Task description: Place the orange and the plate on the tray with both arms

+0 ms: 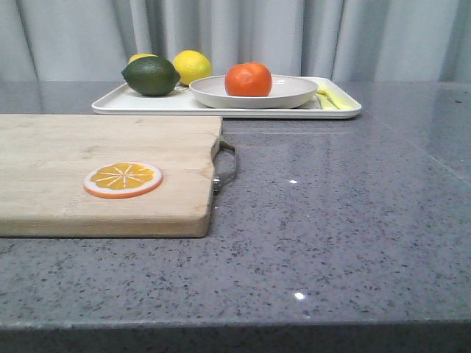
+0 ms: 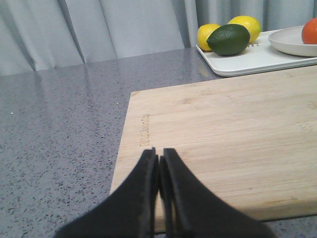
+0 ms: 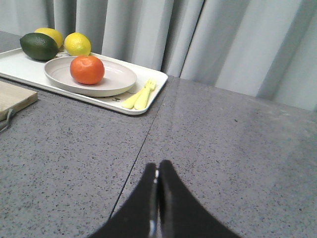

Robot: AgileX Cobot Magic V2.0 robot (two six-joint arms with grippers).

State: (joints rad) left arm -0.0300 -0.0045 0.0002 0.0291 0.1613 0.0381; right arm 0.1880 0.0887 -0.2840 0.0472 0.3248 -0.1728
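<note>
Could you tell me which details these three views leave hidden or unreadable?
- Front view: one lemon is mostly hidden behind the lime.
- Left wrist view: plate and orange are cut off at the frame edge.
- Right wrist view: tray drawing is too small to read.

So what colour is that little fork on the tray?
Pale yellow. The fork lies on the white tray beside the plate, clearest in the right wrist view.

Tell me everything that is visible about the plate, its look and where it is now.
The plate is round, wide and shallow, off-white, with a low raised rim and a smooth matte surface that looks like ceramic or plastic. It lies flat and upright on the white tray, toward its right half. The orange sits inside it, left of centre. Yellow forks lie beside it on the tray. No gripper touches it.
</note>
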